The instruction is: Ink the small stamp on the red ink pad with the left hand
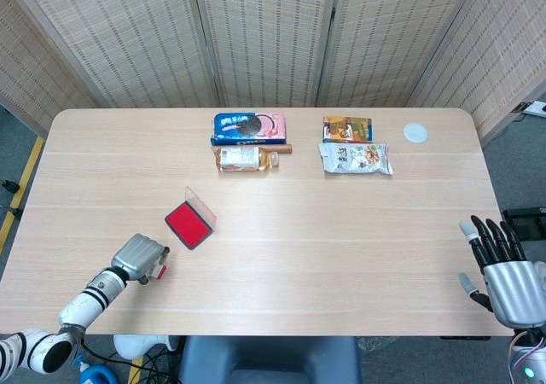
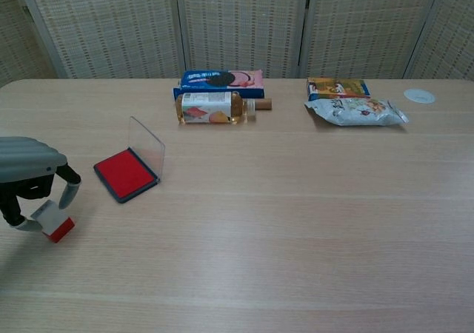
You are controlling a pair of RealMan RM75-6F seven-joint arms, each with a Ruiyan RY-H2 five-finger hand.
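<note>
We hold the small stamp [image 2: 53, 220] pinched in our left hand [image 2: 29, 181] at the lower left, near the open red ink pad [image 2: 124, 174]. It looks light and hard, so its sides are best to hold. Both views show its red bottom; only the head view shows our right hand [image 1: 503, 269], fingers apart, holding nothing.

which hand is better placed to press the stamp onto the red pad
Left. The left hand already holds the small stamp beside the open red ink pad; the right hand sits empty across the table.
</note>
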